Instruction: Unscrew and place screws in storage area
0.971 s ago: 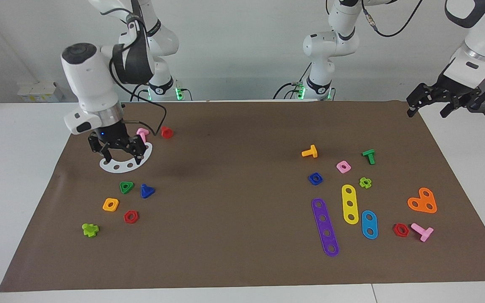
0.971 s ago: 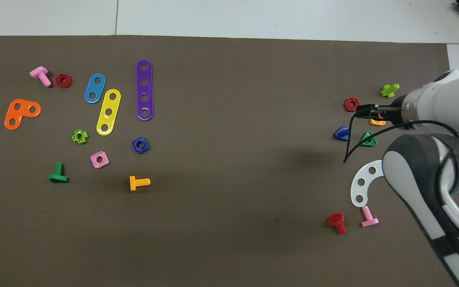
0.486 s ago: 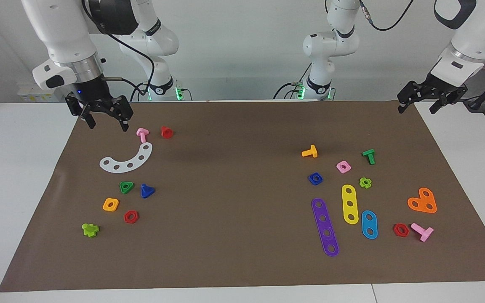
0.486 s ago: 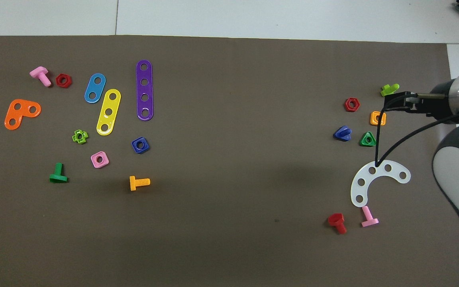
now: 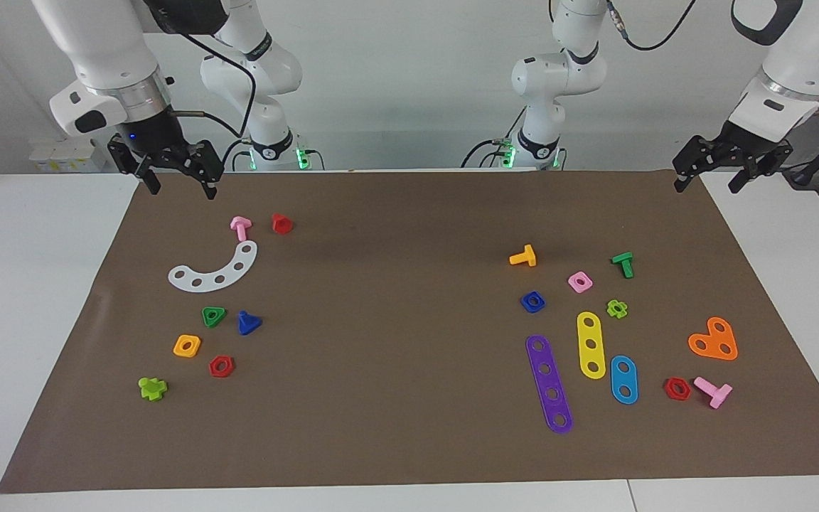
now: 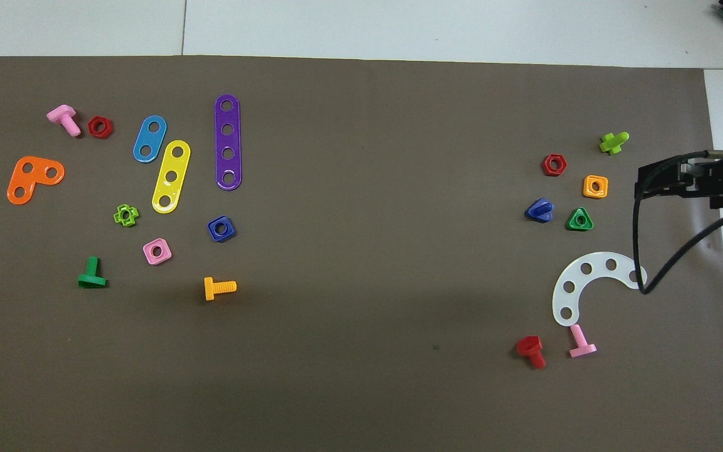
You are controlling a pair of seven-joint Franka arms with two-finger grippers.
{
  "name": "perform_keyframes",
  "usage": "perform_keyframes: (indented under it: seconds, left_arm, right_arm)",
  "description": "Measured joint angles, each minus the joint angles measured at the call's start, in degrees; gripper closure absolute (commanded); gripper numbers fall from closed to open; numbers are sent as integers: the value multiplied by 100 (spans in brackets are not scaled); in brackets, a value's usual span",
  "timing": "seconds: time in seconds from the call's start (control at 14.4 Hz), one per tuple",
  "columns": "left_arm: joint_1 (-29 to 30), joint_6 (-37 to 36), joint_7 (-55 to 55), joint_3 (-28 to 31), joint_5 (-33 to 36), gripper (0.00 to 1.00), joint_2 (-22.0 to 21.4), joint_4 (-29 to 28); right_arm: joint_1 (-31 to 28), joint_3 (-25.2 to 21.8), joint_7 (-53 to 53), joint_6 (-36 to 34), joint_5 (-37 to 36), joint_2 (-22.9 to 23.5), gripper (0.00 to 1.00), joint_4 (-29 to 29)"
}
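The dark-blue bolt with a triangular head (image 5: 247,323) lies on the brown mat at the right arm's end, beside a green triangular nut (image 5: 213,316); it also shows in the overhead view (image 6: 540,210). The blue square nut (image 5: 532,302) lies apart from it toward the left arm's end, also in the overhead view (image 6: 221,228). My right gripper (image 5: 180,188) is open and empty, raised near the mat's side edge at its own end, and shows in the overhead view (image 6: 650,182). My left gripper (image 5: 706,183) is open and empty by the mat's side edge at its own end and waits.
A white curved strip (image 5: 214,270) lies with a pink bolt (image 5: 240,227) and a red bolt (image 5: 281,223) near the right gripper. Orange (image 5: 187,345) and red (image 5: 221,366) nuts lie by the blue bolt. Purple (image 5: 549,384), yellow (image 5: 591,345) and blue (image 5: 623,379) strips lie at the left arm's end.
My right gripper has risen from the white curved strip and moved toward the mat's side edge at its own end, uncovering the strip. My left gripper has shifted only slightly.
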Motion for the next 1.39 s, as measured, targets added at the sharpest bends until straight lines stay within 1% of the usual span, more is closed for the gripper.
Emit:
perform_keyframes:
  seconds: [0.55,0.9,1.39]
  left_arm:
    - [-1,78,0,-33,0,0,0,-12]
    - [-6,119,0,-63,0,0,0,-13]
    - [-21,141,129,-126,0,0,0,-13]
  right_arm:
    - [14,32,-11,-11,0,-98,0,-224]
    - [12,32,-22,149,0,-149,0,-352]
    - [12,32,-22,198,0,-178,0,-397]
